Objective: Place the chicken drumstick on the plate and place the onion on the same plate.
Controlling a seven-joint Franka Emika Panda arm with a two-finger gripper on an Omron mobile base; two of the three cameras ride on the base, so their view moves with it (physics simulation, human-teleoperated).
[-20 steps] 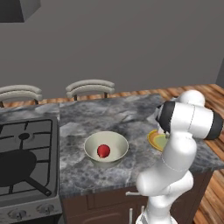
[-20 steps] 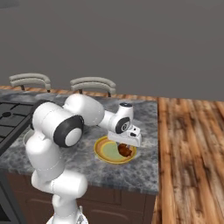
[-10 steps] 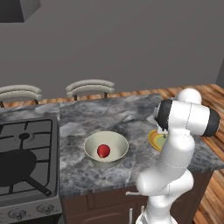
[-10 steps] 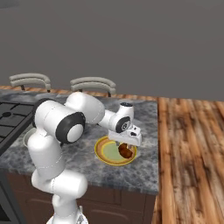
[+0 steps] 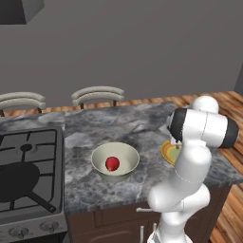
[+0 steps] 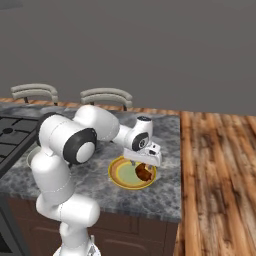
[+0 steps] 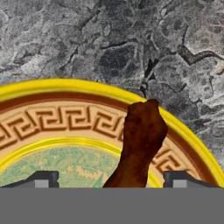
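With the drumstick (image 7: 141, 144) lying on the plate (image 6: 119, 175) and our jaws spread either side of it, we turn to the onion (image 5: 112, 163) in the bowl (image 5: 98, 160) left of the plate: small, firm, glossy, likely slippery, so we would pinch across its middle.

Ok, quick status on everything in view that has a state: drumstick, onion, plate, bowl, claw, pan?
Drumstick: lying on the plate, between the claw's tips.
Plate: on the counter, holds the drumstick, no onion.
Onion: in the bowl.
Bowl: upright on the counter, holds the onion.
Claw: open, low over the plate.
Pan: on the stove.
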